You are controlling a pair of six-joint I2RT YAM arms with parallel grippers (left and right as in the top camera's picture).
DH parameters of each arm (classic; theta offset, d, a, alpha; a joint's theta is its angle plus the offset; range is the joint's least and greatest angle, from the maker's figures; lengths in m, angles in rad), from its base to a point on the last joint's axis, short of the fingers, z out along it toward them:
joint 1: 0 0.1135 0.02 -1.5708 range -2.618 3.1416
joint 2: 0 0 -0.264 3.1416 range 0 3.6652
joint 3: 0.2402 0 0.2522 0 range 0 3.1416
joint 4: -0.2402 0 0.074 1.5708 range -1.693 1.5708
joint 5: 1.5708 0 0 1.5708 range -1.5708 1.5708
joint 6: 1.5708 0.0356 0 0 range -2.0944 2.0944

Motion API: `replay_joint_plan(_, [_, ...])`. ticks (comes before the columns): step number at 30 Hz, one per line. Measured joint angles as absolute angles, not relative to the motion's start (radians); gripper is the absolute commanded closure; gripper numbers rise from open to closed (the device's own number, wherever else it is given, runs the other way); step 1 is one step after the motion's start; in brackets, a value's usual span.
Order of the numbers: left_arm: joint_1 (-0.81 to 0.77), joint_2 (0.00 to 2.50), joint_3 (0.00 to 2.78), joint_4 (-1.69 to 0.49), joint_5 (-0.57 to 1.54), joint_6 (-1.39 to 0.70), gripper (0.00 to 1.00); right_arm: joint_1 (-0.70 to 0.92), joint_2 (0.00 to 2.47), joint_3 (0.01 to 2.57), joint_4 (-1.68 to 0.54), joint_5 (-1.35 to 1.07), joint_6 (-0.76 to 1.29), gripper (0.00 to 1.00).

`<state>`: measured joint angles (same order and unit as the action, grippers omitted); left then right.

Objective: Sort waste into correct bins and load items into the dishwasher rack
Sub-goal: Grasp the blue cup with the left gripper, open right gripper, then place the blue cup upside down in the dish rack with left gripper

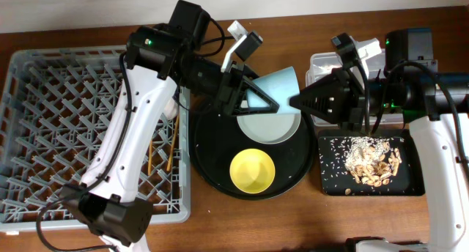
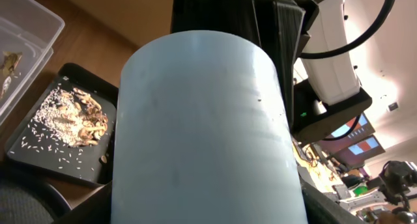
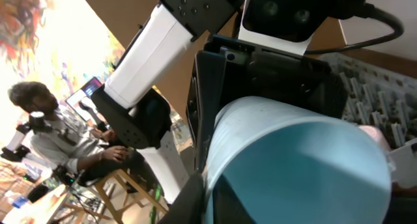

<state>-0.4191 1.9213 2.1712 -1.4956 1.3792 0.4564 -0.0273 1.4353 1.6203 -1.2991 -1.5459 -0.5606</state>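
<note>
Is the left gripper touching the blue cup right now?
Touching. The overhead view shows the black fingers of the left gripper closed against both sides of the blue cup.

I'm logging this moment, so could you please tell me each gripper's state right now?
Left gripper: closed, holding the blue cup.
Right gripper: close to the cup; nearly closed.

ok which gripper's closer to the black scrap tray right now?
Right. The right gripper hangs just off the black scrap tray's upper-left corner. The left gripper is further left, holding the blue cup above the plate.
</note>
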Motion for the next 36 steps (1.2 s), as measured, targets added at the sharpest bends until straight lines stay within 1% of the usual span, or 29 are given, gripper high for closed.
replay_joint_plan(4, [-0.419,1.921,2.171,-1.497,1.340,0.456,0.59,-0.029,1.435,1.621,-1.293,-1.544,-0.563,0.43])
replay_joint_plan(5, [-0.419,1.921,2.171,-1.499,1.322,0.456,0.59,-0.030,1.435,1.621,-1.289,-1.543,-0.564,0.29])
replay_joint_plan(6, [-0.418,1.921,2.171,-1.502,1.304,0.456,0.59,-0.030,1.435,1.621,-1.281,-1.543,-0.564,0.19])
replay_joint_plan(7, [-0.415,1.921,2.171,-1.503,1.285,0.450,0.59,-0.030,1.435,1.621,-1.280,-1.542,-0.556,0.01])
replay_joint_plan(10, [-0.383,1.920,2.171,-1.508,1.182,0.398,0.59,-0.030,1.435,1.621,-1.282,-1.527,-0.560,0.01])
replay_joint_plan(13, [-0.316,1.917,2.171,-1.542,1.026,0.302,0.58,-0.031,1.435,1.621,-1.296,-1.459,-0.558,0.01])
replay_joint_plan(18, [-0.200,1.917,2.169,-1.679,0.673,0.148,0.58,-0.031,1.435,1.621,-1.325,-1.271,-0.558,0.01])
replay_joint_plan(24, [-0.168,1.916,2.127,-1.685,0.362,-0.016,0.57,-0.031,1.435,1.621,-1.327,-1.061,-0.558,0.01])
replay_joint_plan(29, [-0.168,1.915,2.040,-1.687,0.189,-0.111,0.57,-0.031,1.435,1.621,-1.327,-0.819,-0.558,0.01])
replay_joint_plan(34, [-0.168,1.911,1.935,-1.678,0.093,-0.163,0.57,-0.031,1.435,1.621,-1.327,-0.590,-0.558,0.01])
replay_joint_plan(36, [-0.168,1.909,1.880,-1.636,0.076,-0.175,0.57,-0.031,1.435,1.621,-1.327,-0.531,-0.558,0.01])
